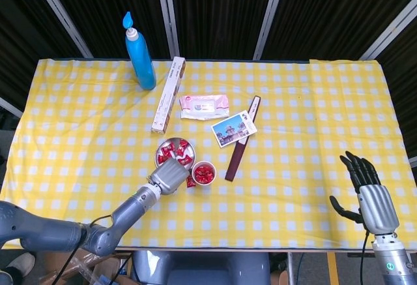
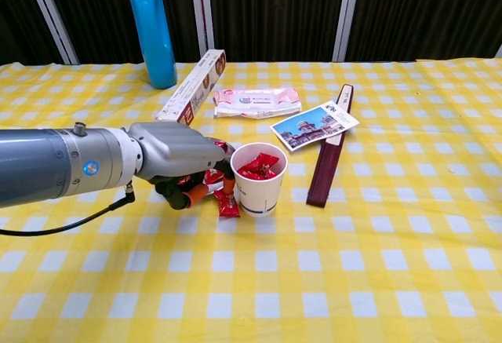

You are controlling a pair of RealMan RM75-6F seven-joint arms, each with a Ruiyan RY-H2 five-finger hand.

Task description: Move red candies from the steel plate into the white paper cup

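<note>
Chest view, centre-left: red candies (image 2: 212, 176), light crinkly wrappers, likely slippery; pinch crimped ends. Left hand (image 2: 176, 162) fingers curled, grip unclear; right hand (image 1: 366, 190) fingers apart, idle.

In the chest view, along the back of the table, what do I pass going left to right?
Blue plastic bottle → long white cardboard box → pink wet-wipes packet → picture postcard → dark maroon flat case.

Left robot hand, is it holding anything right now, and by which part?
Cannot be told. The left robot hand is curled low beside the white paper cup, its fingers among the red candies, but no clear pinch shows. The right robot hand holds nothing.
</note>
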